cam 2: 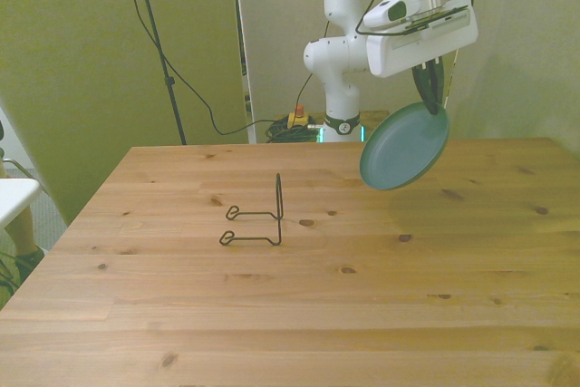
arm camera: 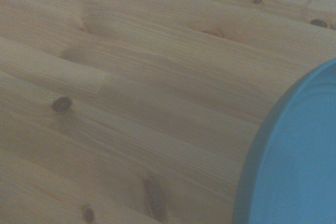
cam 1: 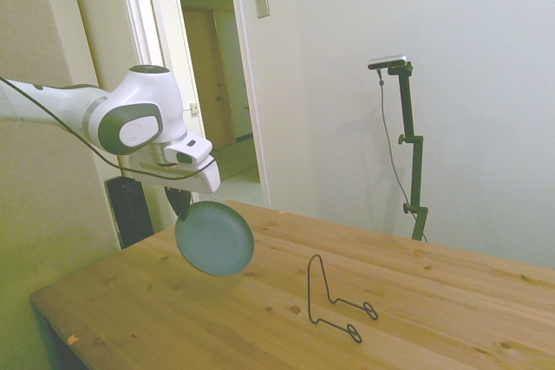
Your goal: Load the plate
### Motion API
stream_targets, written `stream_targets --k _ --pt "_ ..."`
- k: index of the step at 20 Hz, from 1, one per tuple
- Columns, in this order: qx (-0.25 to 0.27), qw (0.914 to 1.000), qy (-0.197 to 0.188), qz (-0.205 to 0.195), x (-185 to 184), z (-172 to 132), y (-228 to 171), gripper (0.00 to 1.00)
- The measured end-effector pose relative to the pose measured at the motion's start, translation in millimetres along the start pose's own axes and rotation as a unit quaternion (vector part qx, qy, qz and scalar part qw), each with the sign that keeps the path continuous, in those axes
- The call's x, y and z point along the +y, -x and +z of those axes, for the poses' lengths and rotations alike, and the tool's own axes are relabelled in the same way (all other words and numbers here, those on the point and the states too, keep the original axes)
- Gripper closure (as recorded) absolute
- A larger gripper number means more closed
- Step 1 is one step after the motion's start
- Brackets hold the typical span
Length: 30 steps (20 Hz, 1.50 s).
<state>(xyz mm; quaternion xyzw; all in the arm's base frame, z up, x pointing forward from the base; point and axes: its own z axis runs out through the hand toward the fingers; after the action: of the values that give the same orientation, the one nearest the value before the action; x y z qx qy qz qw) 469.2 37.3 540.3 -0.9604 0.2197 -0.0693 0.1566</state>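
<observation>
We see the gripper (cam 2: 432, 97) closed on the upper rim of the plate (cam 2: 404, 147), its dark fingers (cam 2: 426, 84) pinching the edge from both faces so that the plate hangs below them, tilted steeply and clear of the table (cam 2: 299, 296). In the side view the gripper (cam 1: 184, 207) grips the plate (cam 1: 214, 238) at its upper edge nearest the arm, and the teal disc shows its inner face toward that camera, with nothing touching it from below. From the wrist camera we make out a curved stretch of the plate's rim (arm camera: 249, 156) at the edge of the picture, blurred, with bare pine boards (arm camera: 131, 93) behind it. Above the fingers sits the white gripper housing, and the white arm (cam 1: 95, 114) rises behind it. On the table, the thin black wire stand (cam 2: 258, 219) stands well apart from the plate, toward the front view's left; in the side view the wire stand (cam 1: 334, 301) sits farther from the arm than the plate does. Its upright loop points up and its two small looped feet rest on the wood.
</observation>
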Motion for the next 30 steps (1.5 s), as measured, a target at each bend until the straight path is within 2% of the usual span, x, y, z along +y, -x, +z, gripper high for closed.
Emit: stream_targets --k 4,6,10,12,21,24,30 --pt "0.01 0.9999 0.002 0.004 7 -3 -2 1.0" --pt "-0.004 0.9998 -0.019 0.002 26 -10 -9 1.0" --pt "-0.001 0.998 -0.063 0.009 99 -45 -36 1.0" --pt "0.001 0.997 -0.077 0.006 123 -62 -43 1.0" --pt "0.025 0.9932 -0.11 -0.026 173 -125 -60 1.0" --pt "0.027 0.9904 -0.128 -0.046 185 -125 -72 1.0" --pt "0.004 0.987 -0.148 -0.063 185 -105 -114 1.0"
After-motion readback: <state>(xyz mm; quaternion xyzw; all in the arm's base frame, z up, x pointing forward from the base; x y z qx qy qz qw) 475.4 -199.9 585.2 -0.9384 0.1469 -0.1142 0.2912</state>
